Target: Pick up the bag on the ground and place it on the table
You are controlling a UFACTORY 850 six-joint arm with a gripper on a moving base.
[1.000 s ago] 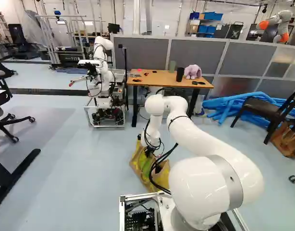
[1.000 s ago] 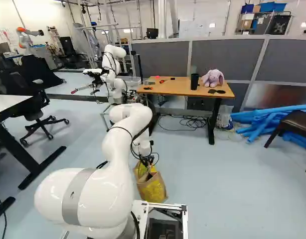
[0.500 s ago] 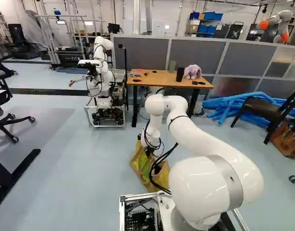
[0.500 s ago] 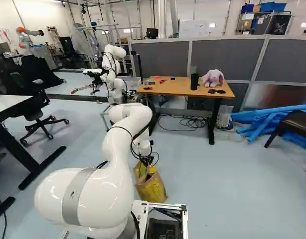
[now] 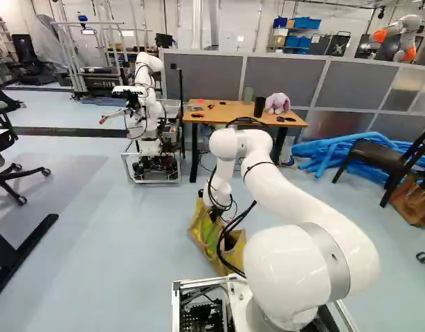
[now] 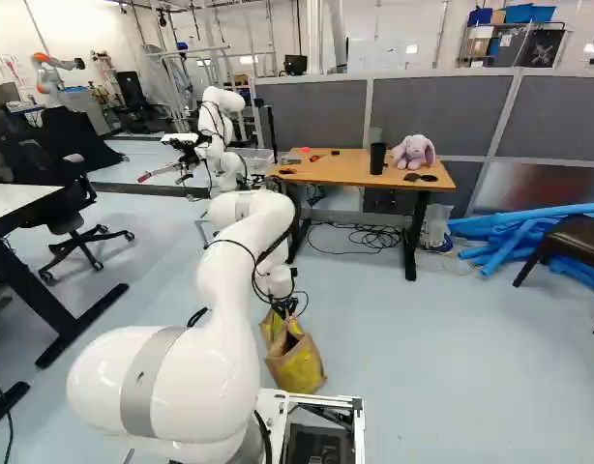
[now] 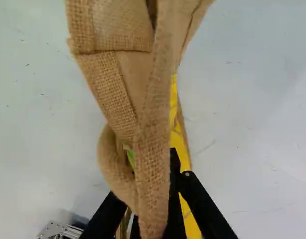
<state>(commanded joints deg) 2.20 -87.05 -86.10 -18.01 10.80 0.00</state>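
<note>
Bag (image 6: 297, 365), tan and yellow, is low at 12 o'clock, near the front edge of the base; whether its bottom touches the floor I cannot tell. The gripper (image 7: 155, 172) looks to be pinching its strap (image 7: 154, 127), fingers only a strap's breadth apart, though the cloth hides one finger and part of the bite. Best, I judge, to raise it straight and slowly so the strap draws evenly and the bag does not swing into the base frame (image 6: 316, 398), then go on only once its bottom would pass over the tabletop.

Going left to right: a white-topped desk (image 6: 24, 198) is at 10 o'clock, out of the way. Another robot (image 6: 220, 130) stands at 11, beside the table's near left side, so a wide swing that way risks a knock. The table (image 6: 341, 172) is at 12, beyond the bag, with loose cable (image 6: 370, 237) beneath it, which wheels should avoid. A dark cup (image 6: 377, 158) and plush toy (image 6: 414, 153) take its right part; the middle front looks the better landing. Blue tubes (image 6: 529, 230) lie at 1, a chair (image 6: 579, 240) towards 2.
</note>
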